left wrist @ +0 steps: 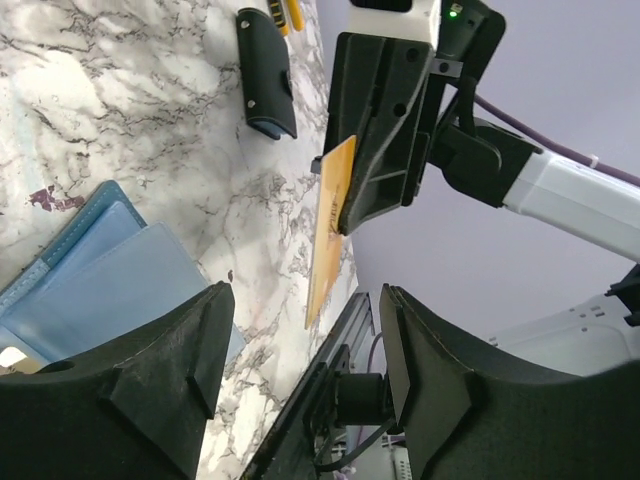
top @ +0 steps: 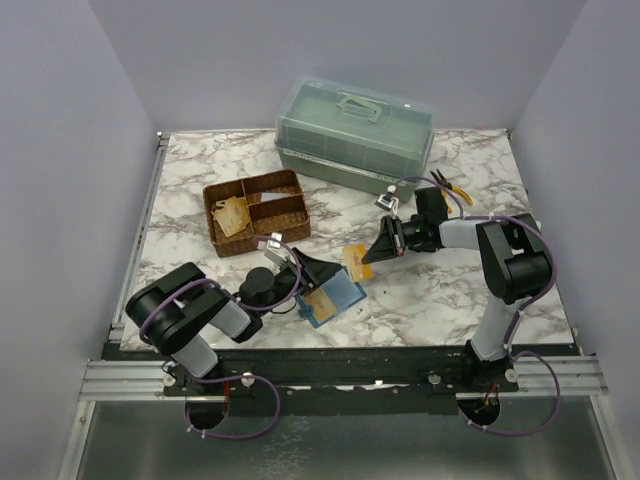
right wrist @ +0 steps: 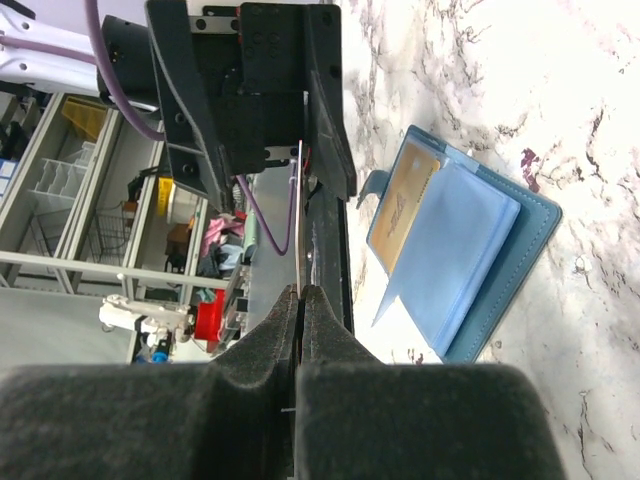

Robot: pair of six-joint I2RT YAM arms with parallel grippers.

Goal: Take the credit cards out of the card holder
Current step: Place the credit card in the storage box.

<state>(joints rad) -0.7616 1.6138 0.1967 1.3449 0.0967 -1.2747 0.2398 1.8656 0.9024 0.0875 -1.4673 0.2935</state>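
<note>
One credit card [right wrist: 405, 205] tucked in open card holder [top: 335, 296] near front edge; left gripper [top: 306, 271] just beside, jaws spread, empty. Farther back, right gripper [top: 384, 243] pinched tight on another credit card [top: 355, 257], held edgewise above marble table [top: 200, 160].

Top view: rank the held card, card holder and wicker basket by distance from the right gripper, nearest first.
1. credit card: clamped in the right gripper.
2. card holder: lying open, left of it and nearer the bases.
3. wicker basket: well off to its left.
</note>
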